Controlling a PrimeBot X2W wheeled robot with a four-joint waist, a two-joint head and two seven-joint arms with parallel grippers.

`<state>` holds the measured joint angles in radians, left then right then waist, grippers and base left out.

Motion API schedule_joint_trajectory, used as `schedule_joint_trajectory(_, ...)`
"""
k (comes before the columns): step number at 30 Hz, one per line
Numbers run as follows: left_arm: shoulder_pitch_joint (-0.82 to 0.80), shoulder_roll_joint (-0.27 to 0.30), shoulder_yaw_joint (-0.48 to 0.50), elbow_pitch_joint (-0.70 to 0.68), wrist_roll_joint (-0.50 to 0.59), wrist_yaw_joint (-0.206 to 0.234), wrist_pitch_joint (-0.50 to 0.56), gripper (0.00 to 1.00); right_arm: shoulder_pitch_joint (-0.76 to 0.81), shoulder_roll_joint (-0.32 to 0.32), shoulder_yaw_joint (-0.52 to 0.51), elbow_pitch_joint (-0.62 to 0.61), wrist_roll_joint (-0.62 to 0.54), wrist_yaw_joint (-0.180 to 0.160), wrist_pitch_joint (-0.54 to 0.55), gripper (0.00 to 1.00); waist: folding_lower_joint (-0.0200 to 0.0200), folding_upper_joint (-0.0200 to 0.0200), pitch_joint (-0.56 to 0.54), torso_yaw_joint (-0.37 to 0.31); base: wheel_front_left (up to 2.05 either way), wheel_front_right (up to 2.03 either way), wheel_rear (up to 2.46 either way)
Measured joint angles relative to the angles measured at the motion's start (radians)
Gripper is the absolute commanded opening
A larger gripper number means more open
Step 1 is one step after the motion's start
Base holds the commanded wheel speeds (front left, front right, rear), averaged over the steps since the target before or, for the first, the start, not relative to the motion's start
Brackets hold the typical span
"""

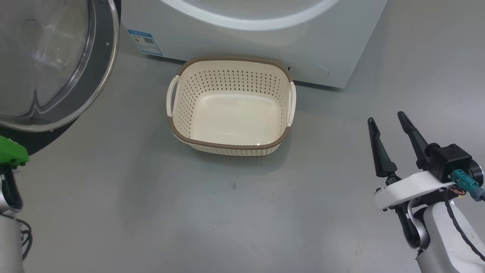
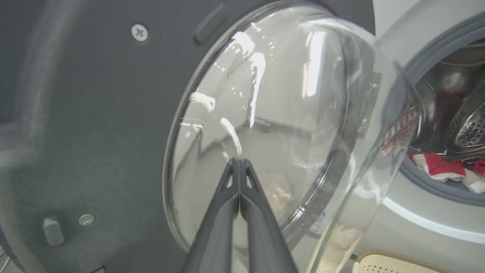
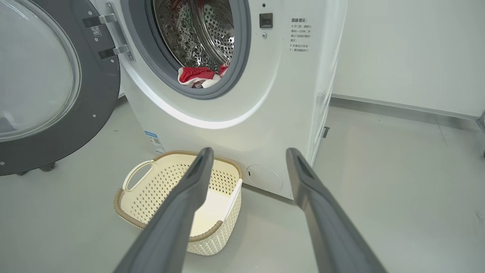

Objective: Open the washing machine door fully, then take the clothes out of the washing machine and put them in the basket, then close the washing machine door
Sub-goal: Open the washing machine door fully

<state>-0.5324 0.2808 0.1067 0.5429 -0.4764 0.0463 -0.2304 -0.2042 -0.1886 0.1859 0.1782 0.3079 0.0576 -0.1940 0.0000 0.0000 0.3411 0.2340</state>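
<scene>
Grey floor — cream basket, white washing machine standing on it

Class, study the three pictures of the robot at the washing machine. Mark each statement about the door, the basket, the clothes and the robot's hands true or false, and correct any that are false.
1. The washing machine door stands open. True.
2. The basket sits on the floor in front of the washing machine. True.
3. The basket is already full. False: it is empty; the clothes lie at the drum mouth.
4. Both hands are open. False: the right hand is open, but the left hand is shut, fingers pressed together in front of the door's glass.
5. The right hand holds nothing. True.
</scene>
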Motion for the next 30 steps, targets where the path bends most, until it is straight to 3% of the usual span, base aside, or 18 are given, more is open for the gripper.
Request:
schedule_joint_trajectory(14,0.083,-0.032,-0.107,-0.068,0.052,-0.035,0.000,0.00,-0.007,0.047,-0.015,0.055,0.018,-0.009,-0.033,1.00,0.0000,0.0000,-0.119,-0.092,0.00,0.00,0.00)
schedule_joint_trajectory(30,0.254,-0.122,-0.164,-0.146,0.063,-0.044,0.000,0.00,0.010,0.072,-0.005,0.070,0.035,-0.008,-0.045,1.00,0.0000,0.0000,-0.241,-0.242,0.00,0.00,0.00)
